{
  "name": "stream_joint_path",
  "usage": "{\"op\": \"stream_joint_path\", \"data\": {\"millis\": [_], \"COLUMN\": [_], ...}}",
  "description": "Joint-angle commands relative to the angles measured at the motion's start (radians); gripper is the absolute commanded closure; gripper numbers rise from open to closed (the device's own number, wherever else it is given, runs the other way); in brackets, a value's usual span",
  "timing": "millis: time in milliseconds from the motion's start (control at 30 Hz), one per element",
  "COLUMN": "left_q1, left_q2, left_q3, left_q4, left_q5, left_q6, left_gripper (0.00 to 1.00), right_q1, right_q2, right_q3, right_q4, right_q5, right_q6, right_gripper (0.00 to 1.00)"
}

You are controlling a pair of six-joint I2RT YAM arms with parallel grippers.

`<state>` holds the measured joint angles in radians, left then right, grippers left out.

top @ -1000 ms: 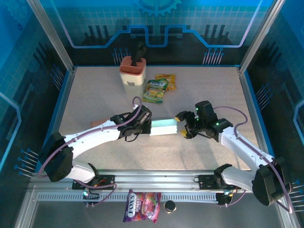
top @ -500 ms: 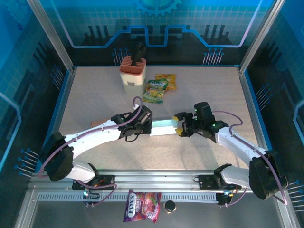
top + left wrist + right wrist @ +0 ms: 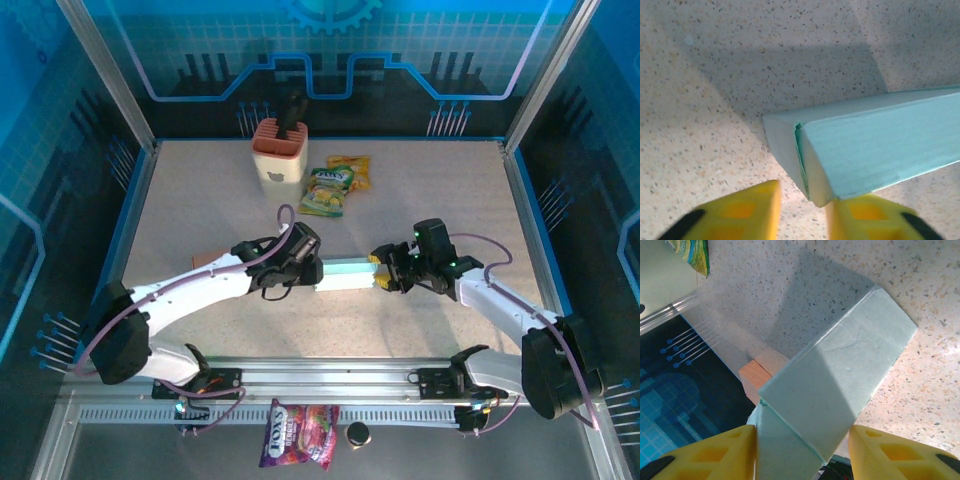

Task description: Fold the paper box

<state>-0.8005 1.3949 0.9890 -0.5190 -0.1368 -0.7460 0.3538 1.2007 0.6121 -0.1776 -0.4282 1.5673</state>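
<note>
**Speckled table: paper box spanned by both grippers**

Speckled beige table fills the blue-walled cell, and we find the paper box near its middle, well in front of the items at the back. The box is a long mint-green sleeve, and it lies crosswise between the two arms.

1. Left gripper: we see it at the left end of the box. In the left wrist view its yellow fingers stand apart. The flattened end of the box sits against one finger, and bare table shows between the box and the other finger. We read these jaws as parted, with no clamp on the box.

2. Right gripper: we see it at the right end of the box. In the right wrist view the box fills the gap between both yellow fingers, and each side appears to touch one of them (a grip across the box's width).

3. Other items: an orange holder stands at the back of the table. Two snack packets lie just beside it. A candy bag rests by the near rail.
</note>
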Motion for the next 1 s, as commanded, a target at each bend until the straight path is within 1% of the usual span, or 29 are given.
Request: {"op": "stream_joint_path", "data": {"millis": [0, 100, 167, 233, 400, 567, 733, 967], "left_q1": [0.008, 0.061, 0.111, 0.142, 0.154, 0.153, 0.149, 0.146], "left_q2": [-0.062, -0.079, -0.079, -0.065, -0.002, -0.019, -0.016, -0.045], "left_q3": [0.048, 0.048, 0.033, 0.025, 0.032, -0.007, -0.046, -0.111], "left_q4": [-0.028, -0.008, 0.033, 0.068, 0.062, 0.020, 0.073, 0.118], "left_q5": [0.074, 0.150, 0.219, 0.277, 0.368, 0.361, 0.388, 0.372], "left_q6": [-0.087, -0.163, -0.222, -0.267, -0.301, -0.315, -0.351, -0.377], "left_gripper": [0.59, 0.54, 0.53, 0.53, 0.53, 0.53, 0.53, 0.56], "right_q1": [-0.015, -0.015, -0.015, -0.015, -0.015, -0.013, -0.010, -0.007], "right_q2": [0.009, 0.012, 0.014, 0.017, 0.024, 0.033, 0.043, 0.052], "right_q3": [-0.012, -0.006, -0.003, -0.002, 0.006, 0.017, 0.021, 0.027], "right_q4": [-0.123, -0.139, -0.148, -0.148, -0.149, -0.152, -0.152, -0.161], "right_q5": [0.030, 0.037, 0.039, 0.039, 0.044, 0.048, 0.048, 0.052], "right_q6": [-0.078, -0.102, -0.113, -0.115, -0.119, -0.129, -0.130, -0.132], "right_gripper": [0.49, 0.49, 0.49, 0.49, 0.49, 0.49, 0.49, 0.49]}}
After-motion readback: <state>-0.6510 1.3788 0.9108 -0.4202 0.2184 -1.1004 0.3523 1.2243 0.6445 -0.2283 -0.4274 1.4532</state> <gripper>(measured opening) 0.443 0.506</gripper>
